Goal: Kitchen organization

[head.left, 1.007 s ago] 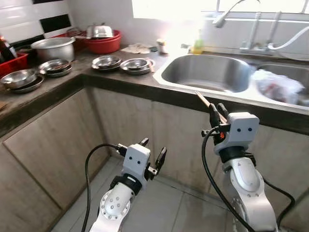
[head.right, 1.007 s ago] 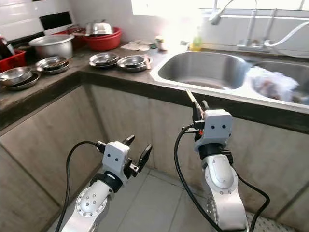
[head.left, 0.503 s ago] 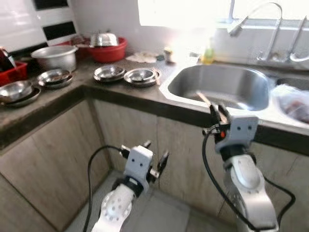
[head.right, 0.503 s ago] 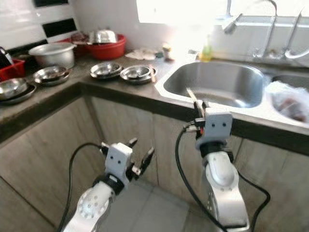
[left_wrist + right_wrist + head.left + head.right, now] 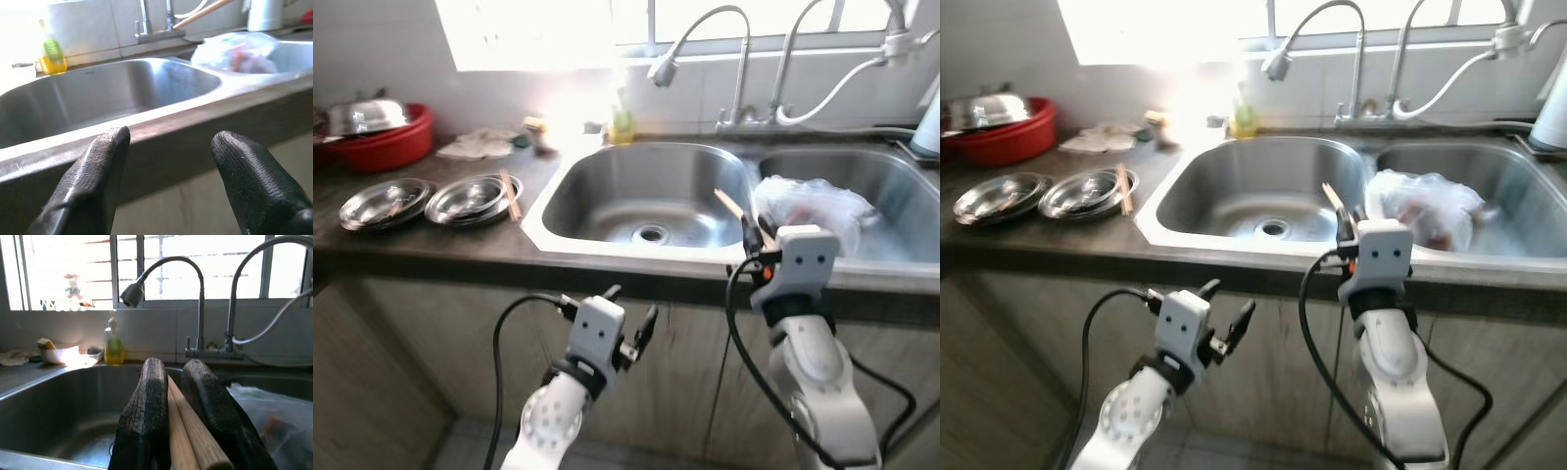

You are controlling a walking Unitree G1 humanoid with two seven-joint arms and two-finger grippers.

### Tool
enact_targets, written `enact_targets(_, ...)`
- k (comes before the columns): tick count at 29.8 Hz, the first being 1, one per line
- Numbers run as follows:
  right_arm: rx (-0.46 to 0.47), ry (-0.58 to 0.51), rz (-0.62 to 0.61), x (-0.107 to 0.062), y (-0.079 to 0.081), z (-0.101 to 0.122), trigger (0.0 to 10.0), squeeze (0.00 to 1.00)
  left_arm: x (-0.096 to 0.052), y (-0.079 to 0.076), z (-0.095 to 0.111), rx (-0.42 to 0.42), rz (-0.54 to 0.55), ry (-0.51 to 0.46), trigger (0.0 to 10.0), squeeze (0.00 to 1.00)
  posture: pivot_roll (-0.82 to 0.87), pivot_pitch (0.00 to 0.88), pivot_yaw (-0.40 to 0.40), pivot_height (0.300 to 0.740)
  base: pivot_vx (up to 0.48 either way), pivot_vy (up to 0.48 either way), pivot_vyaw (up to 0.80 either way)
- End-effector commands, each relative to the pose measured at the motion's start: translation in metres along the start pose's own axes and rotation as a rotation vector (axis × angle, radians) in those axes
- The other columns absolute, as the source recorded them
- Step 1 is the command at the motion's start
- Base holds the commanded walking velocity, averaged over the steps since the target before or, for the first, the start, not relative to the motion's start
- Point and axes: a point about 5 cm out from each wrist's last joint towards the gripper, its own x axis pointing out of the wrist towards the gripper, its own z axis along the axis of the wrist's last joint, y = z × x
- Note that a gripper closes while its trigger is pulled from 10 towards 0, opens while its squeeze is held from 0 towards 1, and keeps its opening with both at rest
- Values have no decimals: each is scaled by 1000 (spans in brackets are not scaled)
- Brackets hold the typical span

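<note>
Two pale wooden chopsticks (image 5: 732, 206) clenched in right gripper (image 5: 751, 231), centre-right | long axis tilts up-left over steel sink basin (image 5: 646, 201) | left gripper (image 5: 626, 313) spread, empty, lower centre | right arm nearer sink

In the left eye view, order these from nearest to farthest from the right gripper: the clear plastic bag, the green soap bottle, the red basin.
From the right gripper, which holds wooden chopsticks:
1. Clear plastic bag, just beyond it in the right sink bowl.
2. Green soap bottle, behind the left bowl at the wall.
3. Red basin, far left on the counter.
</note>
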Motion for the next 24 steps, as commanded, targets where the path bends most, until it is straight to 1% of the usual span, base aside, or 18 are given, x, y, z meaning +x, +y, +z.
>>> enact_targets(1,5,-15,40,5,7,6,10000,0,0,7,2,10,25,-5,10000,0,86,0,3,740,345,0,0)
enact_targets(3,3,-17,44,7,7,6,10000,0,0,7,3,10,28,-7,10000,0,86,0,3,740,345,0,0)
enact_targets(4,-16,-24,60,8,7,8,10000,0,0,7,3,10,29,-10,10000,0,86,0,0,740,341,0,0)
enact_targets(6,-65,-29,103,13,8,9,10000,0,1,7,5,8,35,-17,10000,0,86,0,1,740,330,0,794)
enact_targets(8,-67,-26,109,21,7,10,10000,0,2,6,7,7,34,-23,10000,0,89,0,-4,740,328,0,787)
enact_targets(9,-67,-26,109,21,7,10,10000,0,2,6,7,7,34,-23,10000,0,89,0,-4,740,326,0,775)
enact_targets(11,-57,-10,105,28,5,11,10000,0,2,7,7,6,40,-20,10000,0,88,0,-4,740,296,0,0)
enact_targets(12,-56,10,113,33,5,11,10000,0,3,7,6,2,50,-12,10000,0,88,0,-4,740,0,0,0)
enact_targets(13,-56,10,113,33,5,11,10000,0,3,7,6,2,50,-12,10000,0,88,0,-4,740,0,0,0)
enact_targets(15,-82,47,138,39,4,9,10000,0,3,8,5,3,56,-7,10000,0,88,0,-6,740,0,0,0)
enact_targets(17,-133,70,146,46,0,7,10000,0,3,7,5,1,53,-6,10000,0,89,0,-5,740,0,0,0)
enact_targets(21,-161,114,144,54,-7,4,10000,0,2,4,5,-1,37,-7,10000,0,90,0,-6,740,0,0,0)
enact_targets(22,-165,143,139,60,-11,1,10000,0,2,3,5,-2,30,-11,10000,0,89,0,-10,740,0,0,0)
enact_targets(24,-168,183,135,65,-13,-4,10000,0,1,2,5,3,31,-10,10000,0,90,0,-11,740,0,0,0)
